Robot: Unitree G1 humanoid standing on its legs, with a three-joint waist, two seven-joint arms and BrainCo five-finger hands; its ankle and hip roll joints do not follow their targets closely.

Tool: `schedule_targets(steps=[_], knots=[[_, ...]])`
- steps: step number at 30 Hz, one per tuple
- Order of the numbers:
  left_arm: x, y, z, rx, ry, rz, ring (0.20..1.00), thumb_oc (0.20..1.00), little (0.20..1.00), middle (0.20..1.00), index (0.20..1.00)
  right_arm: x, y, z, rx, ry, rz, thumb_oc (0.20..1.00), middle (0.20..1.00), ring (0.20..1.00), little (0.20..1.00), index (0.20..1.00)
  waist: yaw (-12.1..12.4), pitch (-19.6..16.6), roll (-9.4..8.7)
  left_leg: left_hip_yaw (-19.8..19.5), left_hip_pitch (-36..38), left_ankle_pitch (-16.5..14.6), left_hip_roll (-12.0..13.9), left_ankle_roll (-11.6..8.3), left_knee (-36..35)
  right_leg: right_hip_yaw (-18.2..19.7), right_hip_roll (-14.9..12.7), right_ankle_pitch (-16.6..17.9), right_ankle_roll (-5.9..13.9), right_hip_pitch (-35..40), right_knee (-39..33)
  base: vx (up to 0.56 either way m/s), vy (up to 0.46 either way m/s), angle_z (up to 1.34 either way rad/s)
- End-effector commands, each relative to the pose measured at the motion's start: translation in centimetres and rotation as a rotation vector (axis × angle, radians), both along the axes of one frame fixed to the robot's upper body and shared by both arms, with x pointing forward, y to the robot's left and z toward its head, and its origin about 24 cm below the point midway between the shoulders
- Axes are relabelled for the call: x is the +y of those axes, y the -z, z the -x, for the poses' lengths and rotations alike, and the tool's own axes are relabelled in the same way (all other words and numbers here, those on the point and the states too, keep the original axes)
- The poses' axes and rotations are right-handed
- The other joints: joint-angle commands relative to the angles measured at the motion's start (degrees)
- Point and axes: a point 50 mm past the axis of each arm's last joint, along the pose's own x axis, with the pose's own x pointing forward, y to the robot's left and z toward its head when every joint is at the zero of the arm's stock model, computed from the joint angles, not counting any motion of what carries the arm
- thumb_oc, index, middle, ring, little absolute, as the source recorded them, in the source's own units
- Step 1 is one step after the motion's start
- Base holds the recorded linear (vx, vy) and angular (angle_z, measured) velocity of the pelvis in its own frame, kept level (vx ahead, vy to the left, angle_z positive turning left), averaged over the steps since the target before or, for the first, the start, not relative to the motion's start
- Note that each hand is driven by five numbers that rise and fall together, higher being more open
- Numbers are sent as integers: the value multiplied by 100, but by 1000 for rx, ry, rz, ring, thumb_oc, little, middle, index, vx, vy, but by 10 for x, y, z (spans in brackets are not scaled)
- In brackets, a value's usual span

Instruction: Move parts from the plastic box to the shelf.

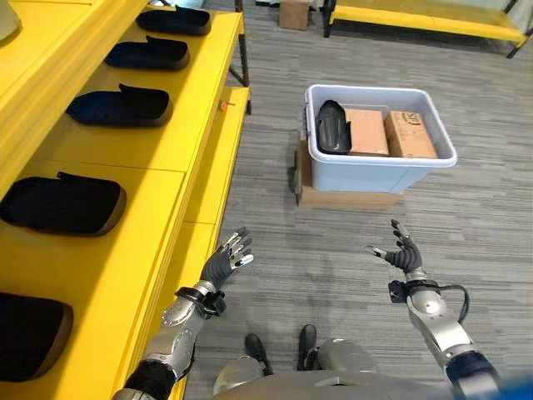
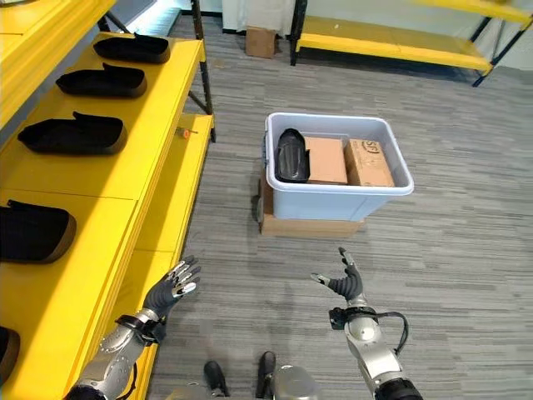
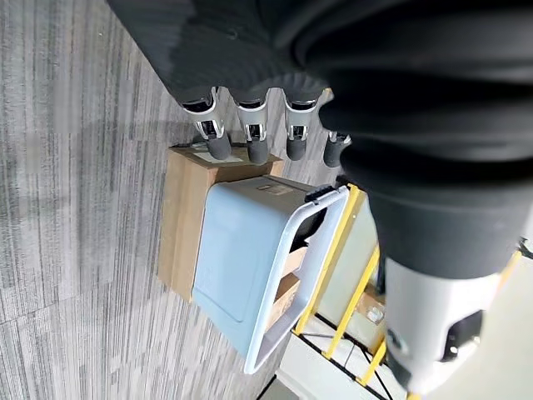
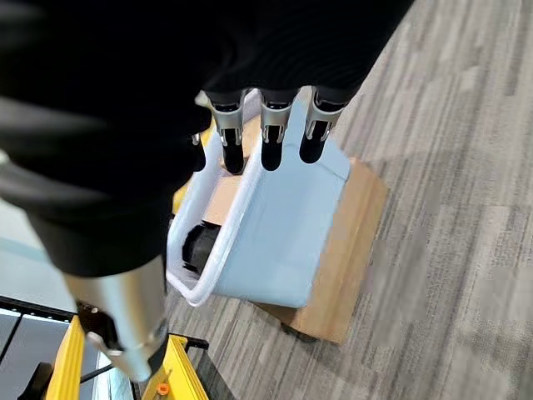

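Note:
A pale blue plastic box point(image 1: 379, 171) stands on a flat cardboard base point(image 1: 346, 198) on the floor ahead. Inside it one black part point(image 1: 332, 127) leans at the left end, beside two brown cartons point(image 1: 366, 132). On my left, the yellow shelf point(image 1: 117, 242) carries several black parts point(image 1: 122, 107) in a row. My left hand point(image 1: 223, 261) hovers open near the shelf's front edge, holding nothing. My right hand point(image 1: 403, 252) is open too, raised over bare floor short of the box. Both wrist views look past straight fingers point(image 3: 250, 137) at the box point(image 4: 283, 233).
Grey carpet floor point(image 1: 333, 267) lies between me and the box. Another yellow rack point(image 1: 433, 21) runs along the far wall, with a small carton point(image 1: 294, 13) on the floor beside it. The shelf's dark post point(image 1: 243, 62) stands left of the box.

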Motion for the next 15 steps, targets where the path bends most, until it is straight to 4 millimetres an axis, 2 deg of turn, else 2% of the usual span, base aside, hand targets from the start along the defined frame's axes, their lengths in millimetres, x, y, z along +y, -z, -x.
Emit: schedule_targets(steps=[1, 4, 5, 6, 9, 10, 13, 15], knots=[[2, -3, 12, -35, 3, 1, 1000, 1000, 1000, 1000, 1000, -4, -12, -4, -99, 46, 0, 1000, 1000, 1000, 1000, 1000, 189, -157, -130, -169, -24, 85, -32, -312, 9, 180, -578, 1228, 344, 233, -546, 78, -154, -20], [3, -1, 13, -25, 27, -11, 1000, 1000, 1000, 1000, 1000, -2, -14, -6, -132, 19, 97, 1000, 1000, 1000, 1000, 1000, 245, -148, -137, -115, 64, 14, 77, -382, 23, 150, -1000, 1802, 517, 109, -819, 95, -230, -25], [5, -1, 15, -26, 43, -30, 1000, 1000, 1000, 1000, 1000, -5, -10, -7, -102, 26, 117, 1000, 1000, 1000, 1000, 1000, 286, -132, -140, -29, 88, -32, 200, -438, 62, 60, -1190, 2054, 586, 6, -882, 174, -442, -31], [8, -1, 17, -24, 53, -38, 1000, 1000, 1000, 1000, 1000, -13, -4, -4, -62, 52, 134, 1000, 1000, 1000, 1000, 1000, 306, -119, -121, 28, 81, -28, 358, -504, 124, 18, -1204, 1960, 599, 25, -937, 171, -407, -23], [11, -1, 19, -15, 63, -51, 1000, 1000, 1000, 1000, 1000, -23, 2, 3, -33, 73, 157, 1000, 1000, 1000, 1000, 1000, 296, -132, -126, -71, 22, -14, 462, -533, 236, 114, -1121, 1851, 560, 114, -1043, 215, -387, 4], [15, -2, 22, -9, 65, -53, 1000, 1000, 1000, 1000, 1000, -30, 6, 9, -17, 91, 180, 1000, 1000, 1000, 1000, 1000, 274, -139, -132, -155, 20, 12, 538, -554, 303, 219, -973, 1581, 503, 256, -1086, 243, -403, 5], [17, -3, 25, -4, 60, -42, 1000, 1000, 1000, 1000, 1000, -41, 6, 13, -6, 103, 236, 1000, 1000, 1000, 1000, 1000, 279, -195, -148, -155, 72, 79, 663, -622, 316, 147, -755, 1197, 401, 474, -1094, 227, -349, 0], [16, -3, 27, 3, 49, -4, 1000, 1000, 1000, 1000, 1000, -51, 4, 15, 7, 107, 272, 1000, 1000, 1000, 1000, 1000, 264, -249, -171, -144, 133, 76, 759, -698, 390, 93, -569, 929, 227, 647, -1074, 255, -338, -4]])
